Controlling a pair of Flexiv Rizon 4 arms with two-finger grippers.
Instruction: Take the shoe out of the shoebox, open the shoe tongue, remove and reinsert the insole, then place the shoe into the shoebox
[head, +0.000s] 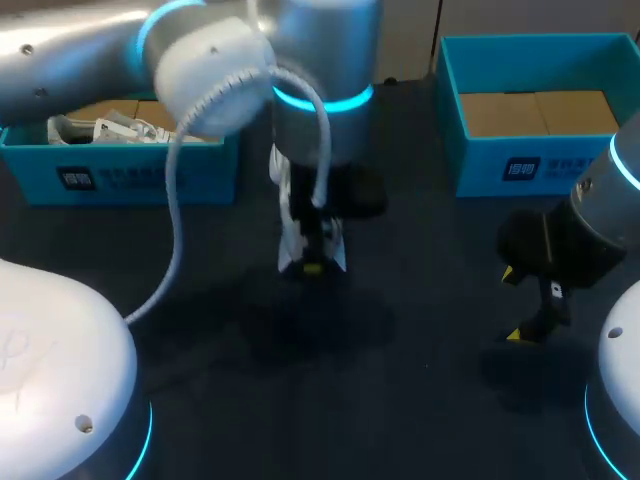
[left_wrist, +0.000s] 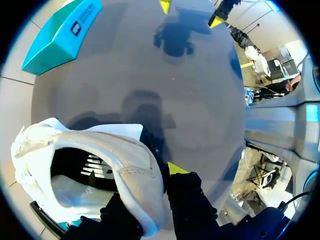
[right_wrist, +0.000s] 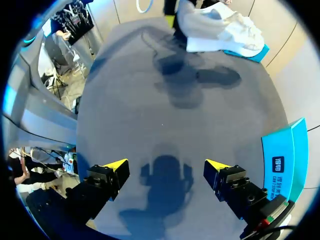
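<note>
The white low-cut fabric sports shoe (left_wrist: 100, 170) is clamped by its collar wall between the fingers of the left gripper (left_wrist: 150, 195), whose arm points straight down; it is judged light, soft-sided and best held at the stiffer heel rim, while the right gripper (right_wrist: 166, 169) hovers spread and empty.

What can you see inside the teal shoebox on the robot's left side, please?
A white shoe lies in the left shoebox on brown cardboard. The left arm covers the box's right part, so anything there is hidden.
</note>
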